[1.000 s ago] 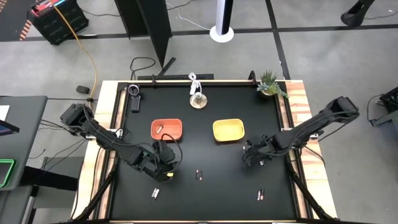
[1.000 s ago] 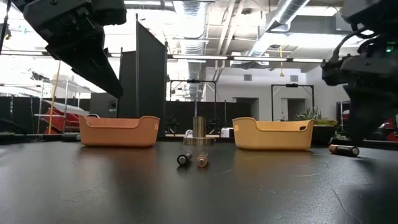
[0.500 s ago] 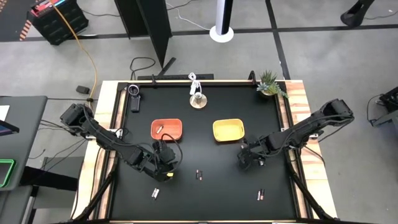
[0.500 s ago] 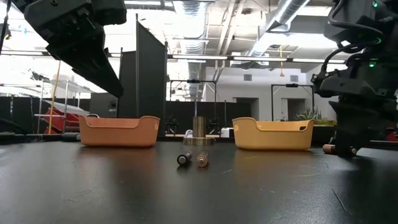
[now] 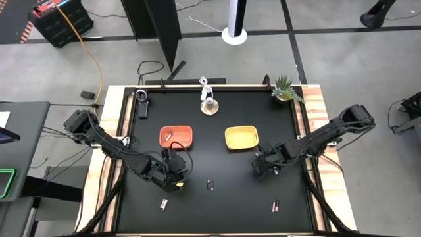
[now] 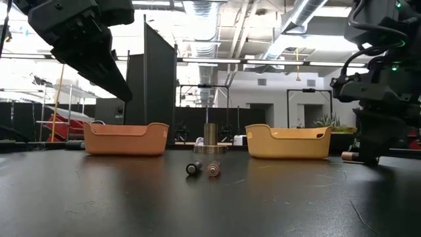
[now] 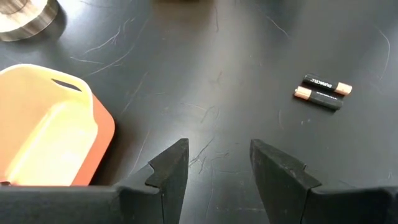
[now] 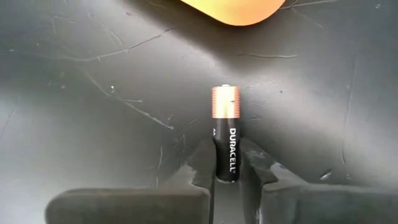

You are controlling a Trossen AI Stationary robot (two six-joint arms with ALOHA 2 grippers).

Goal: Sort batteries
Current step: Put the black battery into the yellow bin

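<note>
Since a second ago the right gripper [image 8: 227, 163] has moved left and nipped its fingers onto a dark battery [image 8: 226, 132] lying near the yellow tray [image 5: 241, 137]; next, I judge, lift and carry it trayward; the left gripper [image 7: 217, 163] waits spread.

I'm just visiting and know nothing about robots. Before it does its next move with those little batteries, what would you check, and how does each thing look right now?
1. Right gripper closed on the dark battery: ok, the jaws pinch it on both sides.
2. Battery lifted off the table: not ok, the low view shows it lying at table level.
3. Yellow tray near that gripper: ok, just ahead of it.
4. Left gripper free: ok, jaws open, nothing between them.
5. Pair of batteries within the left gripper's view: ok, lying side by side, untouched.
6. Orange tray holding a pale battery: ok.
</note>
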